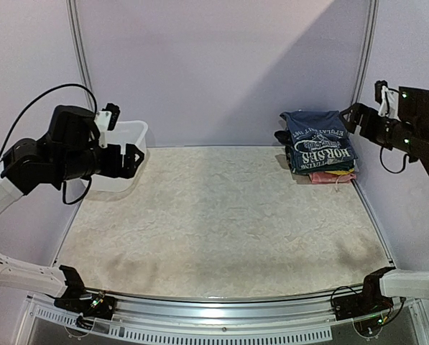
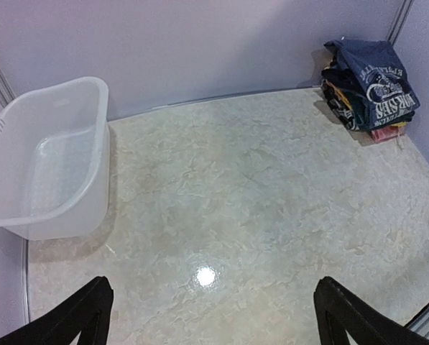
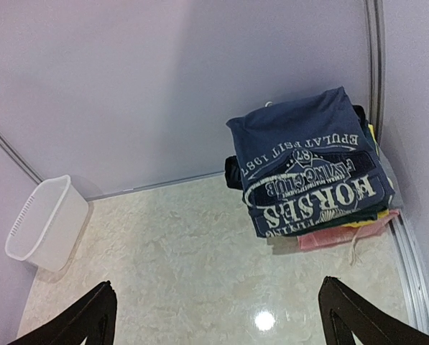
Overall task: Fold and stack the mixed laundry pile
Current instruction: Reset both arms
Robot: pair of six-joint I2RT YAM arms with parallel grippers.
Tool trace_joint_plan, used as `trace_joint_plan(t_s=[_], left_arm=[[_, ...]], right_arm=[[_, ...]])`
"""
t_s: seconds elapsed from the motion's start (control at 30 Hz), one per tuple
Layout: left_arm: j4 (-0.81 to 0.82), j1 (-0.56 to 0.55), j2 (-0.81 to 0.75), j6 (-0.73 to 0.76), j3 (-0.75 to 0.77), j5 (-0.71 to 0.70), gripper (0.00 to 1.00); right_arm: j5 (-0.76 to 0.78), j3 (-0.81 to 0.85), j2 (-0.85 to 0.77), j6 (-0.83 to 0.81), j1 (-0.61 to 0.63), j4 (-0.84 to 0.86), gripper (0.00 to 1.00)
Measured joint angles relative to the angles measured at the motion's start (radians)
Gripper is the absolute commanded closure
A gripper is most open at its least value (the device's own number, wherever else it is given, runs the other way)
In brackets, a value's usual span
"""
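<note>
The stack of clothes [image 1: 320,151] sits folded in the far right corner of the table [image 1: 214,223], tucked against the back wall and the side frame. I'd guess that keeps it out of the working area, so nothing drags across it. A navy T-shirt [image 3: 307,172] with a "HORSES" print lies on top, and a pink edge [image 3: 329,238] and a bit of white cord peek out underneath. The right gripper [image 3: 218,284] hangs above and just beside the stack, fingers spread wide, holding nothing. The left gripper [image 2: 214,284] is likewise spread and empty, raised near the white tub [image 2: 70,215] in the far left corner — the tub looks empty. No loose garment shows anywhere, so the job looks finished to me — and nothing stands in either arm's way.
</note>
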Motion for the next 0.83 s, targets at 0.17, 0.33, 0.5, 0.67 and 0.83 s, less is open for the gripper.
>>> trace_joint_plan(t_s=[0.17,0.33,0.5,0.67,0.83], left_arm=[[-0.028,0.000,-0.112,0.006,-0.056,-0.018,0.00],[-0.054,0.000,-0.200,-0.002,-0.098,-0.033,0.00],[-0.076,0.000,-0.241,-0.019,-0.114,-0.036,0.00],[-0.090,0.000,-0.248,-0.026,-0.114,-0.036,0.00],[-0.096,0.000,-0.248,-0.031,-0.114,-0.036,0.00]], right_arm=[[0.019,-0.101,-0.187,0.037,0.000,-0.092,0.01],[0.033,-0.117,-0.273,0.061,0.000,-0.164,0.01],[0.033,-0.124,-0.298,0.075,0.000,-0.190,0.01],[0.033,-0.128,-0.304,0.082,0.000,-0.197,0.01],[0.032,-0.128,-0.303,0.084,0.000,-0.196,0.01]])
